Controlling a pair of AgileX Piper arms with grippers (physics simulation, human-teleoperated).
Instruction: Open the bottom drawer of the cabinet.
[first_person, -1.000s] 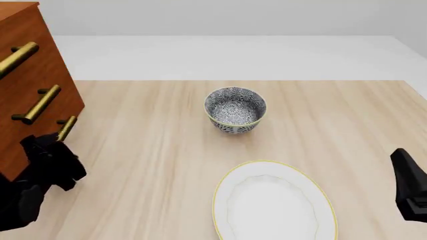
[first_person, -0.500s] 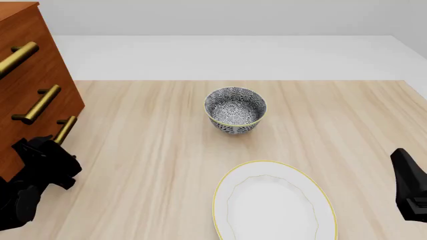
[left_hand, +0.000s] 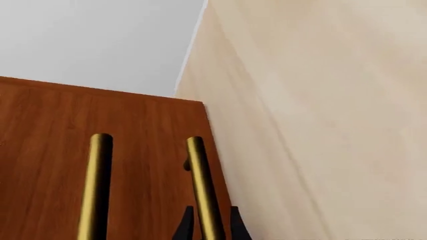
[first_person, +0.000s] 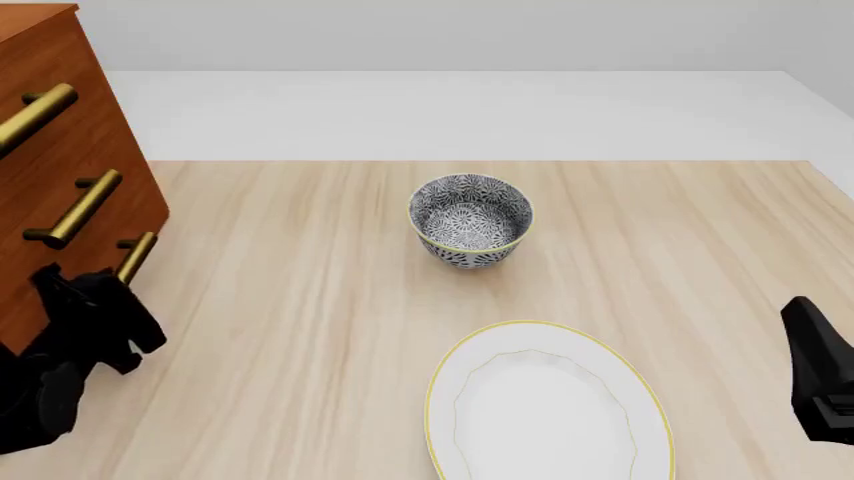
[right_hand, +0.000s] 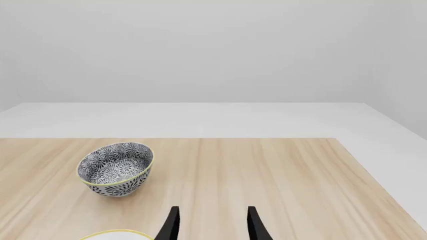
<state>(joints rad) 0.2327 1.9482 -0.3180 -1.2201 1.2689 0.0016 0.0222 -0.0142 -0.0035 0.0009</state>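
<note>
drifted leftward, left end effector (first_person: 110, 298) clamps bottom drawer's (left_hand: 212, 150) brass handle (left_hand: 202, 185) lengthwise.

I am looking at the cabinet (first_person: 60, 150), showing as smooth reddish-brown wood with fine grain and a soft sheen. Its handles (left_hand: 203, 190) are gleaming like polished brass. The table (first_person: 334, 300) is showing as pale matt wood with long streaks. The bowl (first_person: 470, 220) is looking like glazed patterned ceramic, and the plate (first_person: 547, 410) like glossy white ceramic with a yellow rim.
</note>
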